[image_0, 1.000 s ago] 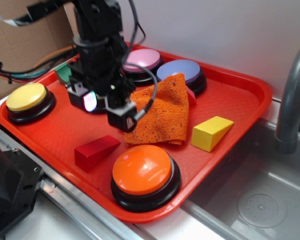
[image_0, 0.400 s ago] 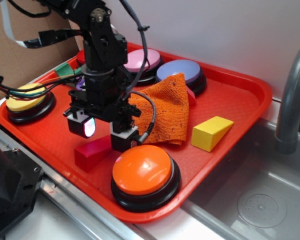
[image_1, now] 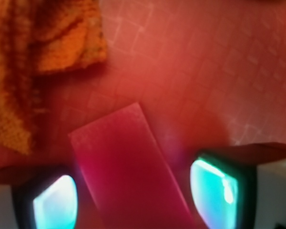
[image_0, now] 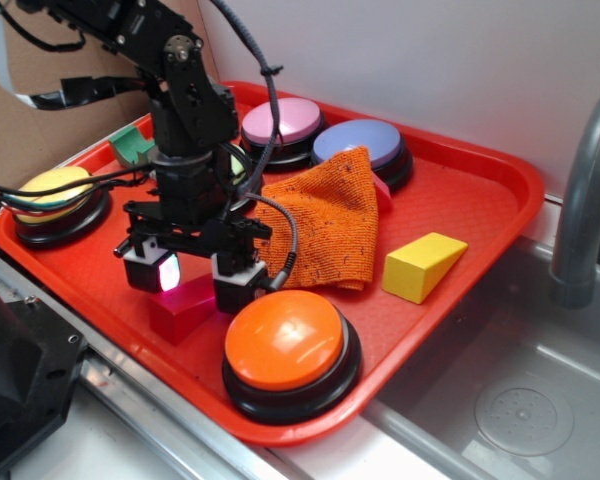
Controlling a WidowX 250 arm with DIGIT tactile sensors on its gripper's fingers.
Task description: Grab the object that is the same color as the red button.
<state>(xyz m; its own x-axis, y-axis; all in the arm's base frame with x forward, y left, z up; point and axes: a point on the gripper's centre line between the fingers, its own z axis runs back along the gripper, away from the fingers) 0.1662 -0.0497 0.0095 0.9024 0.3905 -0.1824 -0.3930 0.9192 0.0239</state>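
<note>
Our fingers [image_1: 214,186] are spread apart, one pad on each side of the red wedge [image_1: 128,171], nothing pinched yet; the wrist view shows clear tray on both sides between pads and block. The gripper [image_0: 192,280] has dropped from higher up a second ago to straddling the wedge at tray level, so we judge the approach done and closing comes next. The wedge lies flat on the red tray [image_0: 480,210] near its front-left, just beside the big orange button [image_0: 288,345]; the right finger looks close to that button's dome, maybe touching, can't tell. In the exterior view part of the wedge is hidden behind the fingers. The red button is not visible, probably behind the arm. The wrist view is blurry, pad contact unreadable. The yellow wedge [image_0: 422,264] sits well apart, right of the cloth.
</note>
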